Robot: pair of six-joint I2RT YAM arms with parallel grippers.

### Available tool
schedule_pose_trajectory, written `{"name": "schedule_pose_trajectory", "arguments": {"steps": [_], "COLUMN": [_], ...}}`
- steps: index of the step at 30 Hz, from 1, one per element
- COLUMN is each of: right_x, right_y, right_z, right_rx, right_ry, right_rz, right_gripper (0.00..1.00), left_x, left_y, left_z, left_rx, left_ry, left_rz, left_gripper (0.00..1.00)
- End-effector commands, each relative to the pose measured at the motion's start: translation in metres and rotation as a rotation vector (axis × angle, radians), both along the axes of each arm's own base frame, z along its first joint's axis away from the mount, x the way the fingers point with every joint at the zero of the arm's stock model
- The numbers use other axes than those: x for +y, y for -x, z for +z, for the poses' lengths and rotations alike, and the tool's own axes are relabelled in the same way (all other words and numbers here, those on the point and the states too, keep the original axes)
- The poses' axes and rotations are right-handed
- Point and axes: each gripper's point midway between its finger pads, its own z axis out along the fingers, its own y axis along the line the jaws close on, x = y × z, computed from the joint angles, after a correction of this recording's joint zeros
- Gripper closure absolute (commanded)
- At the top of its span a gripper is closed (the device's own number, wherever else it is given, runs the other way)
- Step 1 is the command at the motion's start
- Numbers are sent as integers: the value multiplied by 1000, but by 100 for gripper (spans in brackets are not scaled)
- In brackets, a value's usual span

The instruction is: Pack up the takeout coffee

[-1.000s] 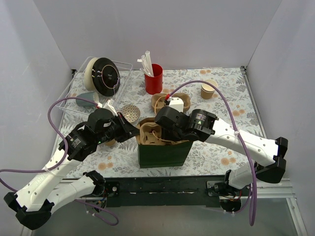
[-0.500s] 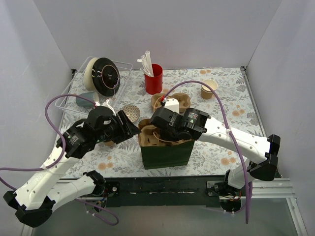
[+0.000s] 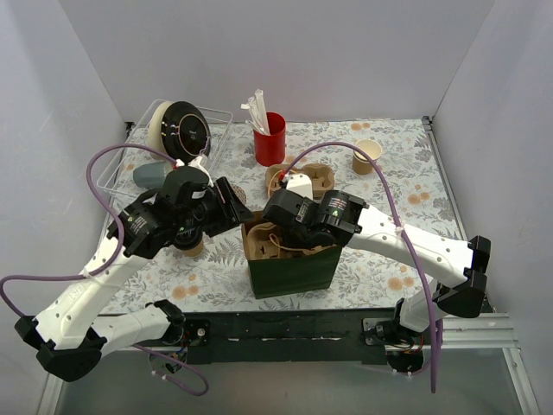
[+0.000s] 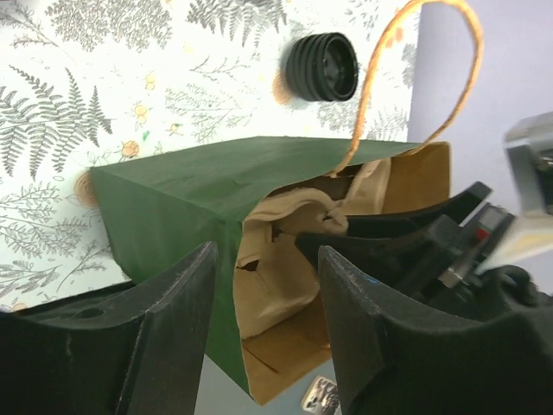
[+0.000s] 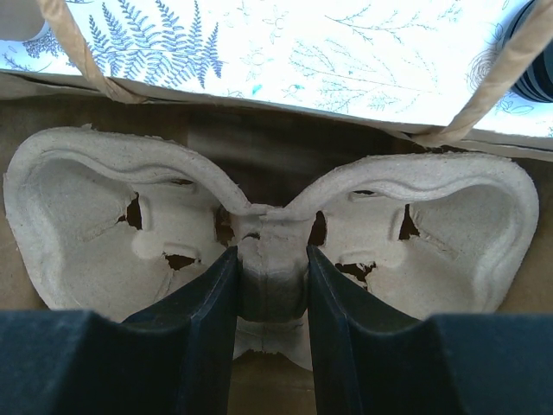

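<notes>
The left arm (image 3: 95,285) rises from the near left corner of the flowery surface (image 3: 389,190). It bends at the elbow and reaches toward the middle. The left fingers (image 4: 138,346) stand apart with nothing between them. They point at the left side of the dark green paper bag (image 4: 173,199). The bag stands by the near edge of the surface, in the middle, with its top open.

The right arm (image 3: 415,246) comes in low from the near right corner, and its wrist dips into the top of the bag. The right fingers (image 5: 199,320) are pressed tight on the middle post of a pale brown paper-pulp cup tray (image 5: 104,199) that sits inside the bag.

The takeout coffee (image 4: 321,67), a small brown paper cup with a round black lid, is on the surface just left of the bag, not in it. From above, the left arm covers almost all of it, and only a bit of brown shows. Of the cup, the left wrist view shows mostly the lid, so I cannot tell if the cup is upright. From above, the right wrist hides most of the tray. In the right wrist view the fingers cut off the tray's near side.
</notes>
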Motion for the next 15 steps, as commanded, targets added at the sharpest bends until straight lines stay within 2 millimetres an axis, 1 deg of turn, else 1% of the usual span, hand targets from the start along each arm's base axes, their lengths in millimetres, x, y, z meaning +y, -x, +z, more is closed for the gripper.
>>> {"name": "schedule_pose_trajectory", "arguments": {"steps": [1,3,4,5,7,8,9,10,11,14,15], "right_x": [7,9,10,9,13,11,11,14,13,15,14], "right_y": [-5,-5,-5,-5,-6,-6,-6,-9,-9,-14,-14], "right_z": [11,9,7,4,1,-5,-7,-8,-13,-18,-23], "right_rx": [-35,-31,-29,-26,-31,-28,-30,-37,-35,-52,-52], "right_ry": [-19,-16,-18,-11,-19,-8,-7,-21,-12,-12,-1], "right_rz": [16,18,18,20,26,26,25,22,20,15,12], "right_gripper": [99,99,99,98,96,93,92,90,89,88,88], "left_x": [-4,-6,-7,-7,-9,-12,-13,-16,-19,-19,-20], "left_y": [10,11,10,9,10,8,10,13,13,17,18], "left_z": [-12,-17,-18,-18,-16,-12,-13,-10,-6,-9,-9], "left_rx": [28,39,34,29,12,-9,-13,-30,-53,-52,-51], "left_ry": [-27,-36,-38,-37,-27,-12,-5,12,32,40,45], "left_rz": [-75,-90,-98,-99,-119,-128,-141,-169,-184,-204,-212], "left_gripper": [51,54,60,70,81,90,93,96,99,100,100]}}
